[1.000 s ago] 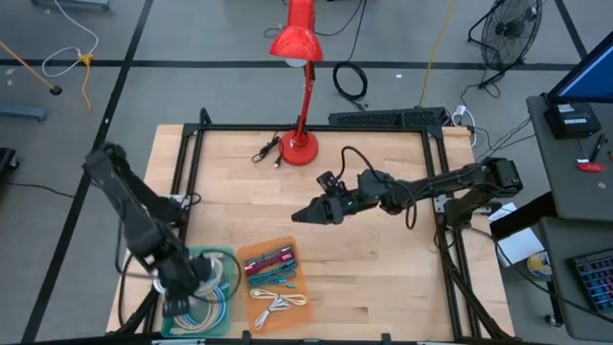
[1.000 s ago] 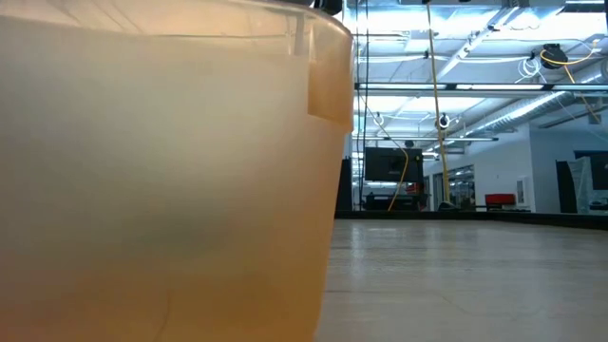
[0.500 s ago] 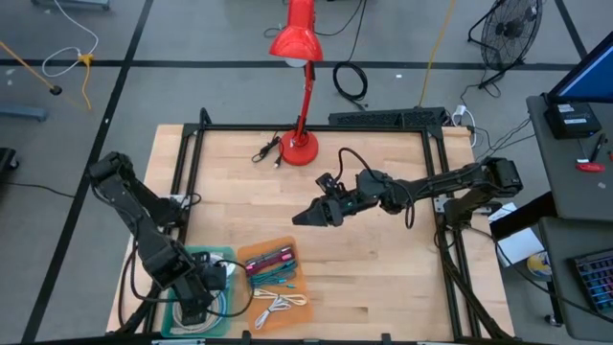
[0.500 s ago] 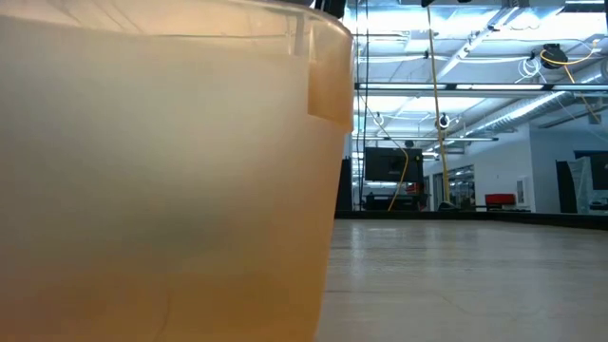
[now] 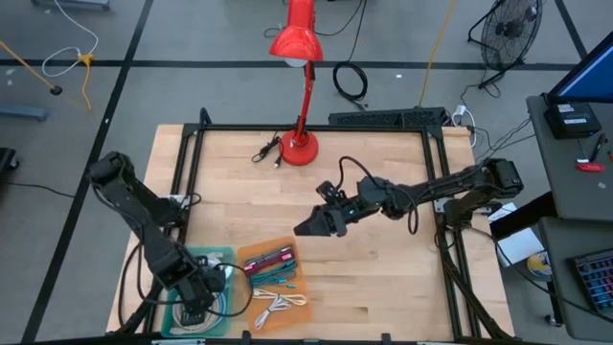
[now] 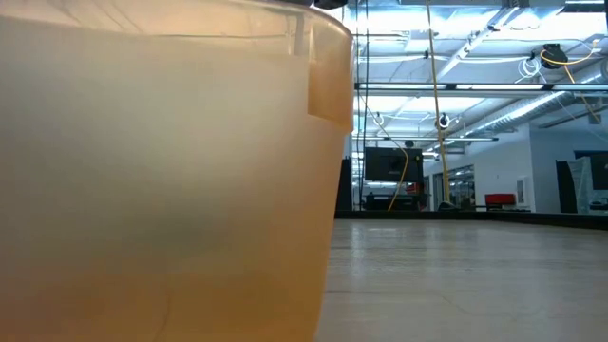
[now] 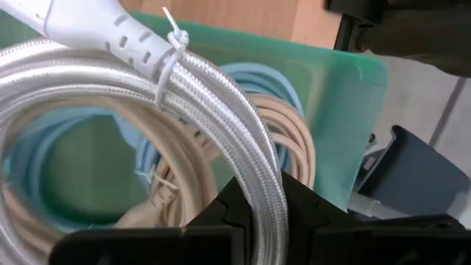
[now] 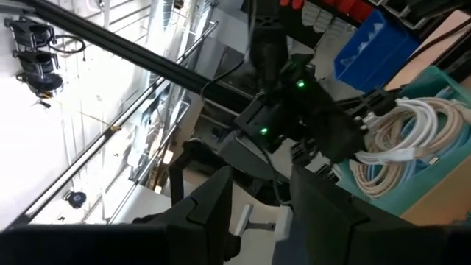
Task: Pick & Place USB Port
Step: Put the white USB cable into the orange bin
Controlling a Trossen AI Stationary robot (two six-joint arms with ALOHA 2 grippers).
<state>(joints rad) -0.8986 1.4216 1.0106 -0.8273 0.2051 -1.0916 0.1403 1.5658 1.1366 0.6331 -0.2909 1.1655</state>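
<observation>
White braided cable [image 7: 221,103], coiled inside the green tray [image 7: 335,110], is pinched between the nearly closed jaws of the left gripper [image 7: 259,202]; this grip is shown only in the left wrist view, while in the high view the left gripper [image 5: 196,299] is merely seen low over the green tray [image 5: 226,257]. Beyond the orange tray [image 5: 287,311] beside the green tray, the right gripper [image 5: 308,227] is held above the table [image 5: 383,278], jaws partly apart and empty, and the left half of the low view is filled by the orange tray's wall [image 6: 161,190].
</observation>
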